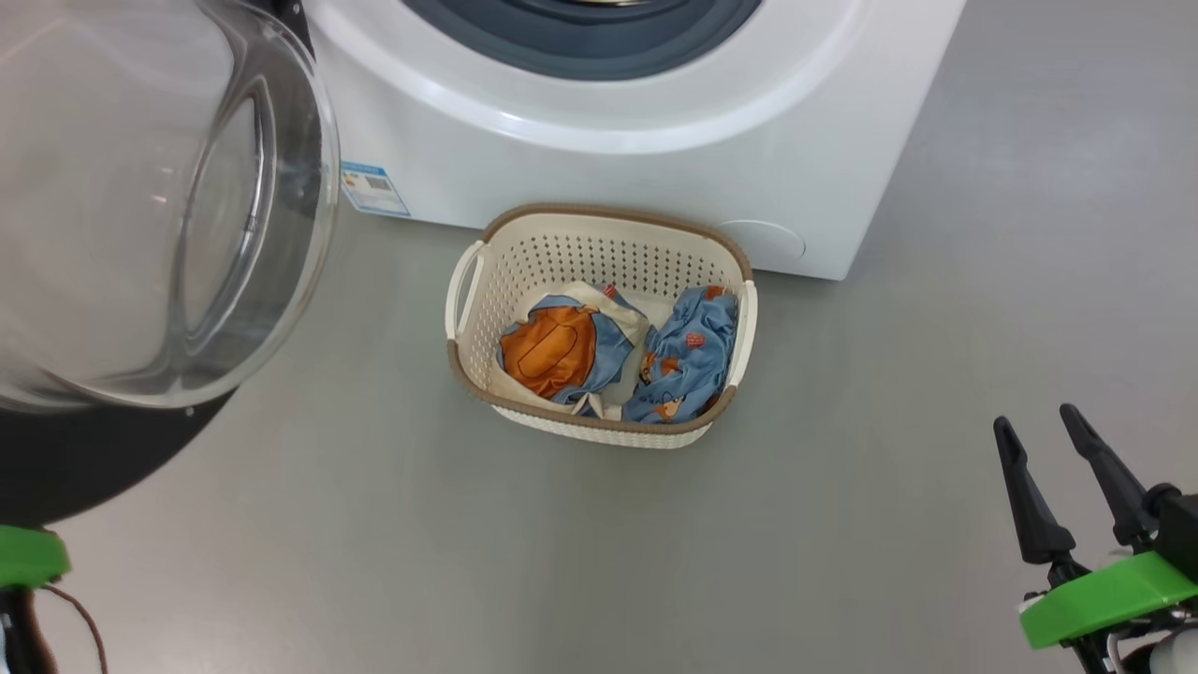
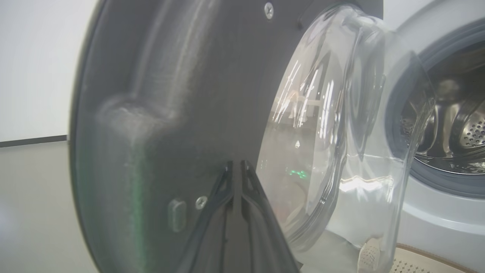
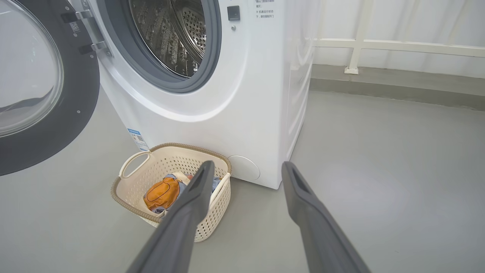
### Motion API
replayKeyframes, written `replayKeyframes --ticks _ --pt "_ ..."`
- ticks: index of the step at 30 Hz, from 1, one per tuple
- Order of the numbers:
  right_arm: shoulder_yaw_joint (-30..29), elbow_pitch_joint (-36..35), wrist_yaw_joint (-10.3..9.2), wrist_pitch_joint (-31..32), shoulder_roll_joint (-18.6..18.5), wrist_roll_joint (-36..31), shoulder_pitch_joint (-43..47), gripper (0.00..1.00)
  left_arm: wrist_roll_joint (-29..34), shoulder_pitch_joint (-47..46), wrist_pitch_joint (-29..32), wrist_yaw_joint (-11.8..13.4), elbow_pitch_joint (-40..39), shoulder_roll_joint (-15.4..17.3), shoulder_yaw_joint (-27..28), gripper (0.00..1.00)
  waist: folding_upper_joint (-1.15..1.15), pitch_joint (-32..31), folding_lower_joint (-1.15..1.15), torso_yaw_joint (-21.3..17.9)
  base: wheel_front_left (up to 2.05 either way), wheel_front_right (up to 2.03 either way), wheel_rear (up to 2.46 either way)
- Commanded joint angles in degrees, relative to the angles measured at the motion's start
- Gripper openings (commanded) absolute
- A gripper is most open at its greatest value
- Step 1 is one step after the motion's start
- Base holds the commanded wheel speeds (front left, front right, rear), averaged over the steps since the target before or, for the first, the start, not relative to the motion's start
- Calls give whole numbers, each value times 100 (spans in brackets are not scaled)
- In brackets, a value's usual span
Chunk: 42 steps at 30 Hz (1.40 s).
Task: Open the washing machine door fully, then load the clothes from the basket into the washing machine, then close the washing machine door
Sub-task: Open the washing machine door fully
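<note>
The washing machine [image 1: 655,140] stands at the top of the head view. Its steel drum [image 3: 170,34] is exposed. The washing machine door [image 1: 56,468] hangs swung out to the left, with its clear glass bowl [image 1: 140,187] bulging toward me. On the floor in front of the machine sits the basket [image 1: 599,213]. It holds the clothes: an orange-patched piece [image 1: 552,351] and a blue printed one [image 1: 683,365]. My left gripper [image 2: 237,163] is shut, with its tips at the door's dark inner face [image 2: 151,113]. My right gripper [image 1: 1034,419] is open and empty, hovering to the right of the basket [image 3: 132,172].
A blue label sticker [image 1: 374,189] marks the machine's lower left front. Bare grey floor [image 3: 379,170] spreads to the right of the machine. A white railing [image 3: 360,41] and a low kerb run along the back wall.
</note>
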Motion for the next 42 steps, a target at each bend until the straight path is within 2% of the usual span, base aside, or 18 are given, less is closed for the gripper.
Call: replayKeyframes --ticks 1,16,26,31,42 --pt "103 -161 25 -71 -147 -78 -172 92 73 -268 -28 12 18 407 306 0 0 118 0 60 0 0 0" --pt "109 -318 25 -71 -356 -121 -508 91 418 -1022 -28 -39 497 534 900 0 0 759 0 155 0 0 0" --pt "71 -431 25 -71 -526 -164 -818 91 540 -1713 -28 -182 986 804 1389 0 0 1351 0 170 0 0 0" --pt "50 -490 25 -71 -567 -189 -888 91 602 -1981 -28 -174 1187 887 1586 0 0 1527 0 171 0 0 0" --pt "51 -553 25 -71 -621 -226 -1045 90 767 -2351 -28 -212 1480 1007 1769 0 0 1804 0 149 0 0 0"
